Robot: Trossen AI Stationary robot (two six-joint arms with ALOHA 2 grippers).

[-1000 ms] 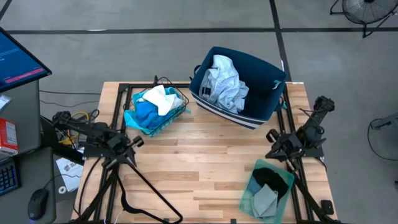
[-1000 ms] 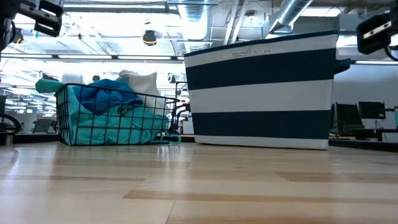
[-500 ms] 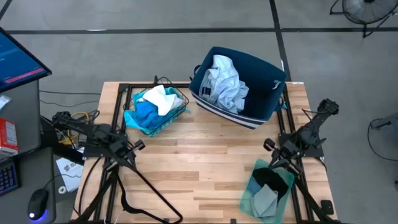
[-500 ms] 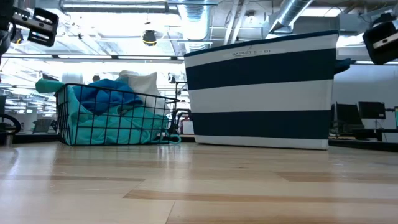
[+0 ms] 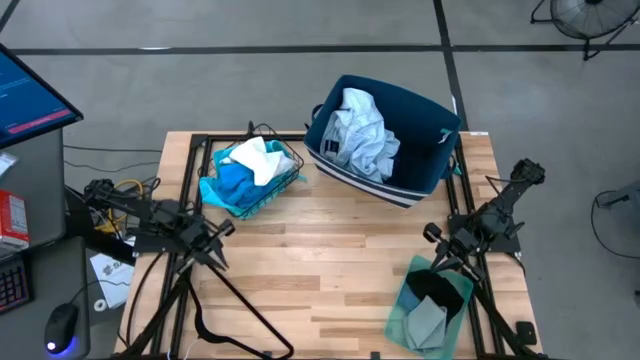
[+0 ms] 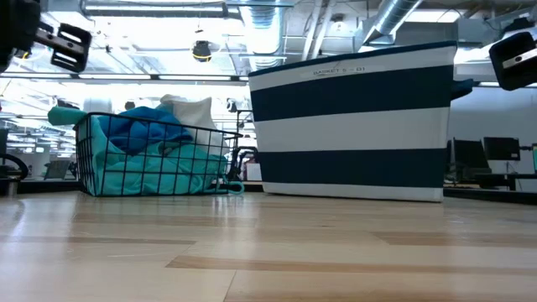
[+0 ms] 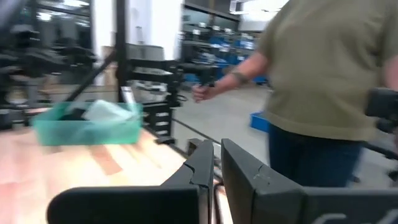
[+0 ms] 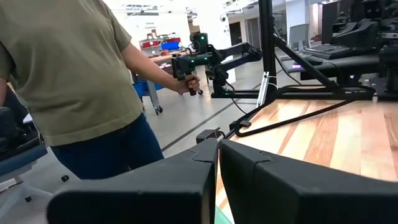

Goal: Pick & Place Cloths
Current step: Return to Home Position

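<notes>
Looking past the left claw (image 7: 217, 152) from its own wrist camera, we see its two dark fingers drawn together with nothing between them. From above, we find that claw high over the counter (image 5: 330, 260) near its left edge, well apart from every cloth. The right claw (image 8: 219, 146) is likewise closed on nothing. From above it hangs near the counter's right edge, just beside the far rim of the translucent green tray (image 5: 397, 312).

We count three containers. The black wire basket (image 5: 285, 180) sits at the far left of the counter. It holds a bright turquoise cloth (image 5: 222, 192) that spills against its mesh, a deeper blue cloth (image 5: 237, 177) on top of that, and a white cloth (image 5: 262, 158) heaped at the back. The navy fabric bin (image 5: 418, 128) stands to its right, turned at an angle. A crumpled pale blue-white garment (image 5: 360, 130) fills the left part of its inside. From counter level the bin's side shows broad navy and white stripes, and a gap separates it from the basket.

In the green tray, at the near right corner, a small black cloth (image 5: 432, 287) lies toward the far end and a grey cloth (image 5: 428, 320) lies just nearer, the two touching.

Both wrist cameras catch a person (image 8: 68, 74) in an olive shirt standing beyond the counter, one hand (image 8: 188, 81) gripping a dark handle.
</notes>
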